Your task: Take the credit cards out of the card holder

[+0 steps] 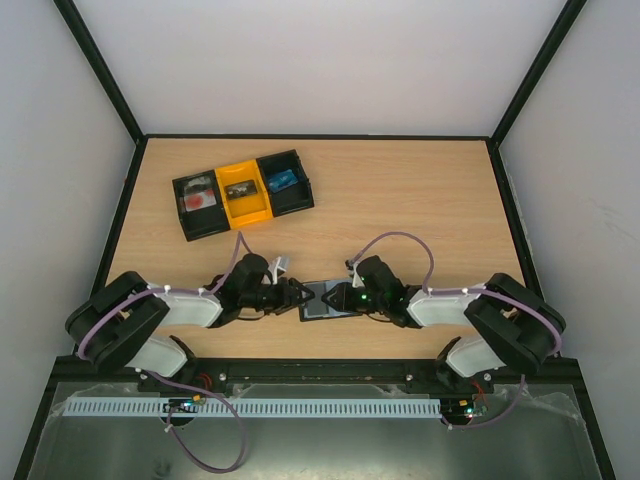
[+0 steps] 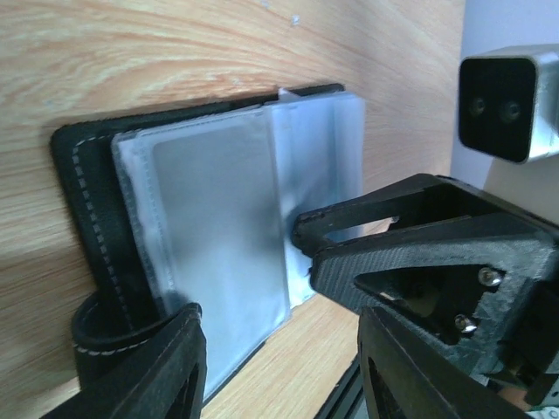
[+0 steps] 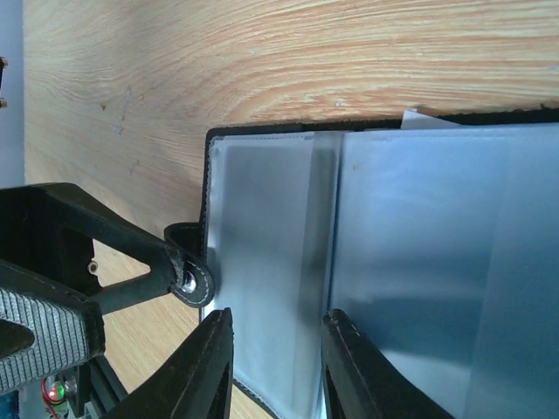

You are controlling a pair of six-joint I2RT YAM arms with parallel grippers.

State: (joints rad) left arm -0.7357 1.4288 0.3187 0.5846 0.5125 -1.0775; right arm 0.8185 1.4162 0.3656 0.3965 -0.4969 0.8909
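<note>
The card holder (image 1: 323,304) lies open and flat on the table between my two grippers. Its black cover (image 2: 79,183) frames clear and grey-blue sleeve pockets (image 3: 262,218). No credit cards show plainly; a small pale corner (image 3: 419,116) pokes past the far edge, and I cannot tell what it is. My left gripper (image 2: 279,327) stands open over the holder's near corner, one finger beside the black snap tab (image 3: 188,281). My right gripper (image 3: 278,327) is open, its fingers set down astride one sleeve panel. A right fingertip (image 2: 301,231) touches the sleeve's edge.
A black-and-yellow three-compartment tray (image 1: 243,193) sits at the back left of the wooden table, with small items in its compartments. The table's near edge and a black rail (image 1: 320,372) run just in front of the holder. Dark frame posts stand at the corners.
</note>
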